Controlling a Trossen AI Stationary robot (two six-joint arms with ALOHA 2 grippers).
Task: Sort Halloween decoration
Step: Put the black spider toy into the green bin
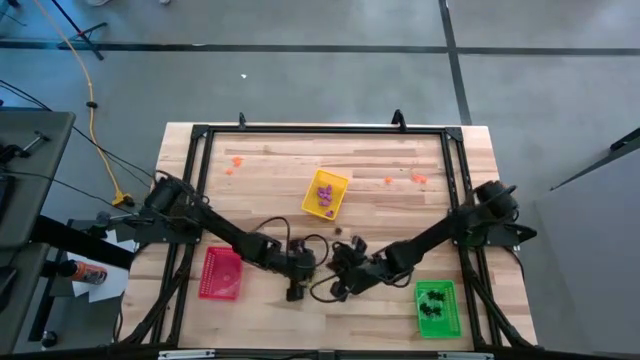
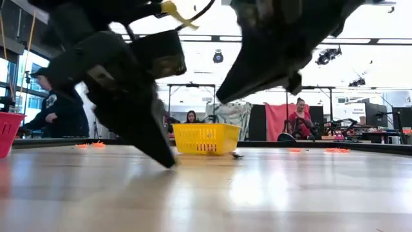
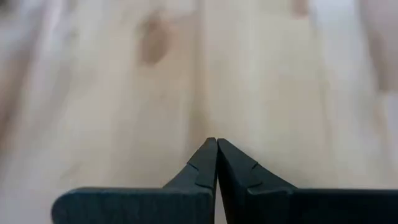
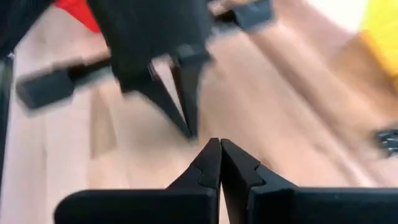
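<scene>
Halloween decoration pieces lie scattered around the yellow tray [image 1: 326,193], which sits near the middle of the wooden table [image 1: 270,160]. Purple trinkets [image 1: 326,194], about four, lie inside it. Orange trinkets [image 1: 233,163], about three, lie to its left toward the far edge; about three more orange ones [image 1: 417,178] lie to its right. One black trinket [image 1: 338,231] sits just in front of the tray. Several black pieces [image 1: 433,300] fill the green tray [image 1: 447,322], front-right of the yellow one; the red tray [image 1: 220,290] is front-left. The left gripper [image 1: 295,292] and right gripper [image 1: 338,291], both in front of the yellow tray, have fingers pressed together, holding nothing.
</scene>
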